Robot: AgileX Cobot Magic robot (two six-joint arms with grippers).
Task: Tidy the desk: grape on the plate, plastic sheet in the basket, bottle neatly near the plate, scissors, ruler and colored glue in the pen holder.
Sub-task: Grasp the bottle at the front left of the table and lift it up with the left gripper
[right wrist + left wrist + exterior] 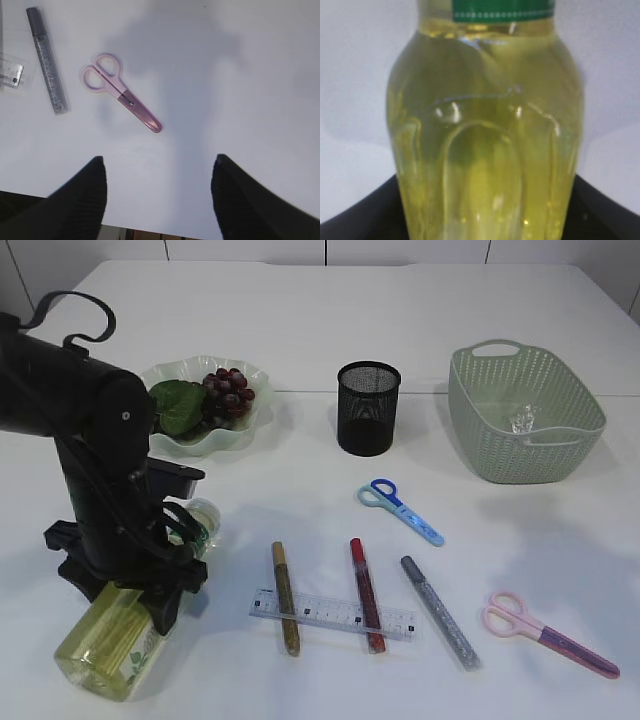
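A bottle (108,638) of yellow liquid lies on its side at the front left. My left gripper (150,585) straddles its body. In the left wrist view the bottle (485,125) fills the frame, with black fingers (355,215) close against both sides; whether they press it I cannot tell. Grapes (228,392) lie on the green plate (165,373). The plastic sheet (522,420) is in the basket (480,430). On the table lie blue scissors (400,510), pink scissors (122,92), a ruler (333,613) and gold (286,598), red (366,593) and silver (440,612) glue sticks. My right gripper (157,160) is open and empty.
The black mesh pen holder (368,407) stands upright in the middle, between plate and basket. The gold and red glue sticks lie across the ruler. The right gripper hovers near the table's front edge (150,227), with the pink scissors ahead of it.
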